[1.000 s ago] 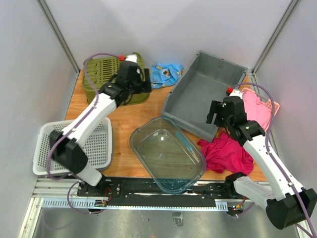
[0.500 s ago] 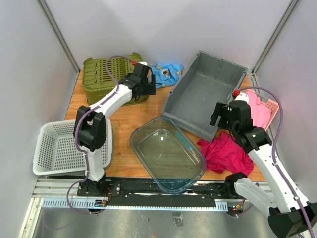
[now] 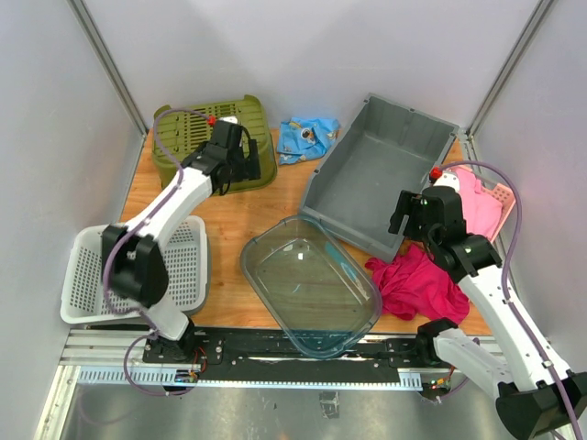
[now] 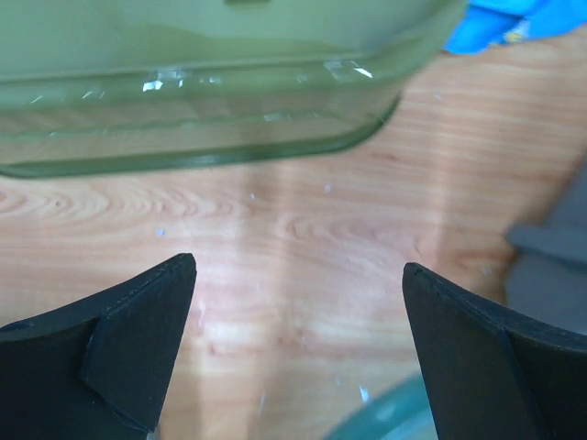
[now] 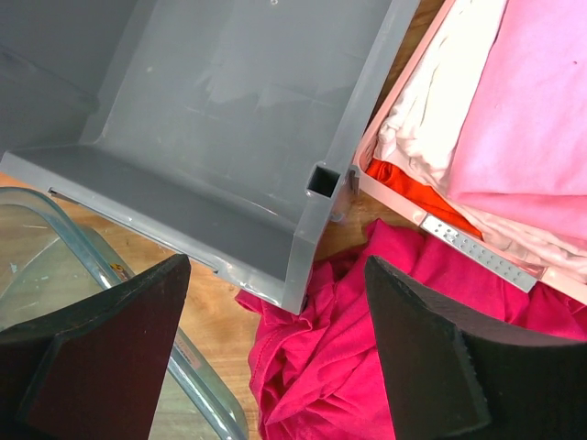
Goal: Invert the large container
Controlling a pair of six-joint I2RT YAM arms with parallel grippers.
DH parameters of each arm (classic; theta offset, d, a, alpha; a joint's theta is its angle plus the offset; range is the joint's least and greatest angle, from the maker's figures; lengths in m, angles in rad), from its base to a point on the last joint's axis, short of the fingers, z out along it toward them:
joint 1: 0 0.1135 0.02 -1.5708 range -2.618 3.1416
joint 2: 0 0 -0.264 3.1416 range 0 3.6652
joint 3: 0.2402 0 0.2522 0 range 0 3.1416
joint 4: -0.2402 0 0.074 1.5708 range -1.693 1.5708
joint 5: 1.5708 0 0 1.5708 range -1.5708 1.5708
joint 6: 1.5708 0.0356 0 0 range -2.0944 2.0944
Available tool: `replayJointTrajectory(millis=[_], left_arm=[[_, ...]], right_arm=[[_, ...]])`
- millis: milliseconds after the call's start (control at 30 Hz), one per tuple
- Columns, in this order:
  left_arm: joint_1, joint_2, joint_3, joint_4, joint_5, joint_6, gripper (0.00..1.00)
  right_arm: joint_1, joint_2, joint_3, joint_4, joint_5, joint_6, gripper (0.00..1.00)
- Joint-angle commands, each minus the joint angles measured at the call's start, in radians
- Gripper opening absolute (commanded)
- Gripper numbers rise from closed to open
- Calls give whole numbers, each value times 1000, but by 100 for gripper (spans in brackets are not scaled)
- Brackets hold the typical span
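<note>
The large grey bin (image 3: 367,179) stands open side up at the back right, its near right corner resting on a crimson cloth (image 3: 417,280). In the right wrist view, the bin (image 5: 229,110) fills the upper left. My right gripper (image 3: 402,215) is open and empty above that near corner (image 5: 277,266), touching nothing. My left gripper (image 3: 240,165) is open and empty at the near right edge of an overturned green basket (image 3: 188,137). Its wrist view (image 4: 298,268) shows bare wood between the fingers and the basket (image 4: 202,119) above.
A clear container (image 3: 307,280) sits open side up at front centre. A white basket (image 3: 92,275) is at the front left. A pink basket (image 3: 500,197) of folded cloth is at the right edge. A blue cloth (image 3: 307,137) lies at the back.
My left gripper swung right along the green basket, then back left to its near right edge. My right gripper shifted slightly right and has since held still. Both stay open.
</note>
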Motion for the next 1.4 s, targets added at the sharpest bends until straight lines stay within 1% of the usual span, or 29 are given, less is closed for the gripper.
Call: replayJointTrajectory(millis=[0, 100, 200, 367, 433, 600, 633, 767, 867, 967, 1033, 1100, 1200, 1267, 1367], left_arm=[[-61, -244, -77, -99, -62, -39, 99], [-97, -355, -148, -169, -86, -73, 99], [-167, -441, -230, -200, -83, -103, 99], [-258, -454, -287, -195, 21, -106, 99], [-270, -443, -301, -163, 73, -86, 99], [-271, -405, -281, -52, 195, -61, 99], [-271, -392, -274, -39, 206, -61, 99], [-271, -338, -244, -26, 226, -63, 99], [-271, -321, -242, -14, 229, -60, 99], [-271, -313, -230, -15, 217, -50, 99], [-271, -317, -216, -21, 201, -40, 99], [-271, -322, -191, -39, 178, -30, 99], [-265, -331, -141, -83, 140, -22, 99], [-244, -344, -116, -108, 145, -26, 99], [-201, -376, -112, -122, 181, -38, 99]], right_arm=[[15, -9, -10, -4, 25, 6, 79], [15, 3, -11, 15, 13, 9, 79], [15, 25, -2, 41, -26, 9, 78], [16, 71, 23, 64, -116, -4, 77], [26, 94, 34, 66, -109, 5, 73], [62, 208, 135, 21, -24, -20, 72], [62, 237, 155, 13, -12, -28, 72], [52, 330, 198, -28, 124, -66, 73], [3, 375, 212, -65, 164, -83, 74], [-39, 405, 234, -108, 161, -65, 74], [-36, 413, 284, -118, 86, -52, 73], [3, 419, 332, -105, 34, -16, 72], [82, 454, 408, -56, 50, 30, 73], [115, 507, 466, -22, 54, 90, 73], [142, 640, 586, -13, 73, 184, 73]])
